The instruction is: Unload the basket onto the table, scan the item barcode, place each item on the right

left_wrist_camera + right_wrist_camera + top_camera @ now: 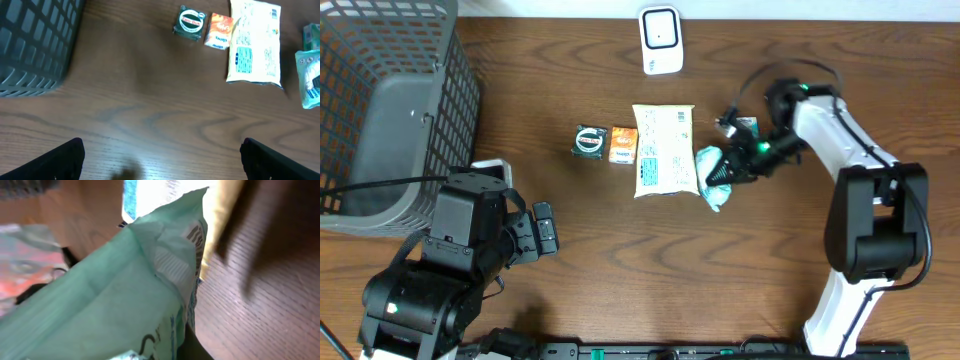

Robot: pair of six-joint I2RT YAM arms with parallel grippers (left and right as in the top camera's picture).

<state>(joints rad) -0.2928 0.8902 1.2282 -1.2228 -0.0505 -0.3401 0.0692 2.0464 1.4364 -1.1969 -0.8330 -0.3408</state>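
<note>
Right gripper [730,170] is clamped on one edge of the mint-green packet [712,192], which sits just right of the white pouch [663,150]. Pinching only the edge probably leaves the printed faces free to show to the white scanner [660,40]. Left gripper [544,230] hangs wide open, well apart, holding nothing.
</note>
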